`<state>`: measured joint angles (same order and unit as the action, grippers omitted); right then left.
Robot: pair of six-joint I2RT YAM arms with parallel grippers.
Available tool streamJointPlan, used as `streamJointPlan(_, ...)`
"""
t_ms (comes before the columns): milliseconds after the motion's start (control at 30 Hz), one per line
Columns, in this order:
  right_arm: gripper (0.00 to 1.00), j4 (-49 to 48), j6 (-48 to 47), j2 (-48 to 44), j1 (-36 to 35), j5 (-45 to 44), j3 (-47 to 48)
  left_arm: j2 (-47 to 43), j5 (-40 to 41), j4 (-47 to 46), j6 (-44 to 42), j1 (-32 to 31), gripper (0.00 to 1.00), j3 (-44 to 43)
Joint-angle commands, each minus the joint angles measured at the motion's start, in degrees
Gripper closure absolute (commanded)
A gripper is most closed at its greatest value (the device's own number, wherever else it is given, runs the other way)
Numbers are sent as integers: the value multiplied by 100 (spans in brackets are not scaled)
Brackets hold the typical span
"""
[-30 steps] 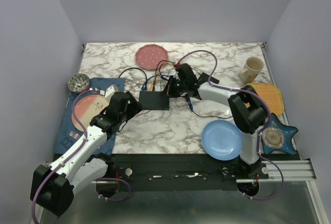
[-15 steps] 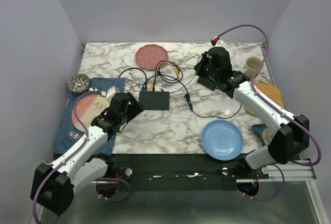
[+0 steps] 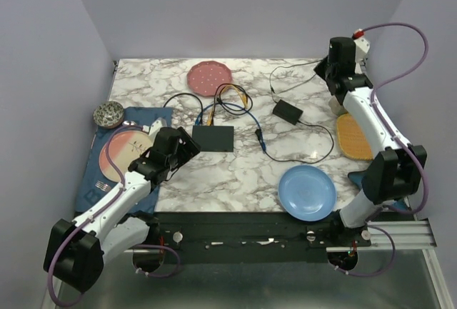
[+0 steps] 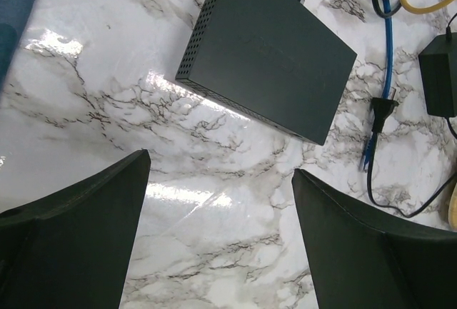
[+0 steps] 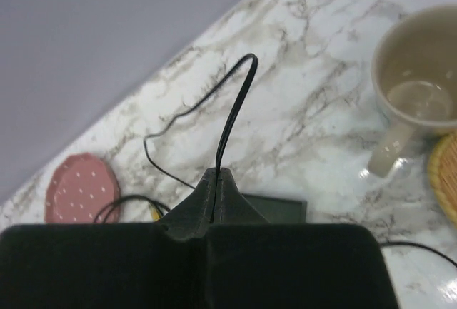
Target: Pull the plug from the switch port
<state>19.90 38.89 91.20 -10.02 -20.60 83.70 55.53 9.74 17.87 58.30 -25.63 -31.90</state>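
The switch (image 3: 213, 138) is a flat black box in the middle of the table, with yellow and blue cables at its far edge. In the left wrist view the switch (image 4: 268, 52) lies just ahead of my open, empty left gripper (image 4: 221, 165). From above, the left gripper (image 3: 190, 146) sits at the switch's near-left corner. My right gripper (image 3: 326, 66) is raised at the far right, shut on a thin black cable (image 5: 235, 109). The cable runs to the power brick (image 3: 287, 111). Its plug end hangs free.
A blue cable's loose end (image 3: 259, 135) lies right of the switch. A pink plate (image 3: 210, 77) is at the back, a blue plate (image 3: 307, 193) near right. A mug (image 5: 418, 95) and yellow mat (image 3: 355, 136) are right; a blue placemat with plate (image 3: 121, 153) is left.
My right gripper has moved from the switch's right side up to the far right corner, drawing the thin black cable along. The power brick has stayed about where it was. The left arm has not moved.
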Motion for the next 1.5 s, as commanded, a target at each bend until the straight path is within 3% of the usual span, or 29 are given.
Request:
streamJointPlan(0, 99, 101, -100, 994, -35, -321, 1164, 115, -95, -205, 6, -12, 8, 44)
streamJointPlan(33, 92, 284, -206, 1223, -35, -313, 1705, 160, -95, -213, 6, -12, 8, 9)
streamJointPlan(67, 71, 478, -407, 1451, -18, -226, 2024, 204, -95, -214, -12, -12, 8, 0)
streamJointPlan(167, 36, 1409, -436, 2348, -35, -138, 3043, 397, -95, -214, -47, -12, 8, -97)
streamJointPlan(233, 29, 1281, -348, 2272, -61, -59, 2881, 502, -77, -248, -56, -12, 8, -106)
streamJointPlan(267, 26, 1036, -434, 2149, -96, 55, 2349, 512, -77, -266, -56, -12, 8, -106)
streamJointPlan(367, 23, 542, -462, 1700, -280, 109, 1870, 669, -51, -310, -73, -12, 8, -185)
streamJointPlan(433, 24, 306, -514, 1429, -525, 301, 1510, 810, -42, -336, -74, -12, 8, -237)
streamJointPlan(533, 36, -352, -707, 1138, -1026, 741, 729, 1021, -42, -380, 23, -12, 9, -281)
streamJointPlan(567, 51, -625, -812, 1015, -1150, 1124, 448, 1091, -68, -398, 67, -4, 9, -290)
streamJointPlan(667, 80, -944, -805, 1258, -1528, 1601, 146, 1416, -296, -547, 269, -4, 16, -273)
streamJointPlan(767, 98, -909, -770, 1558, -1740, 1918, 190, 1733, -455, -618, 375, -12, 26, -317)
streamJointPlan(1133, 99, -1050, -963, 2648, -2373, 2851, 550, 2295, -367, -574, 577, -4, 73, -299)
streamJointPlan(1467, 99, -488, -1165, 3553, -2531, 3440, 1463, 2919, -464, -592, 542, 14, 78, -562)
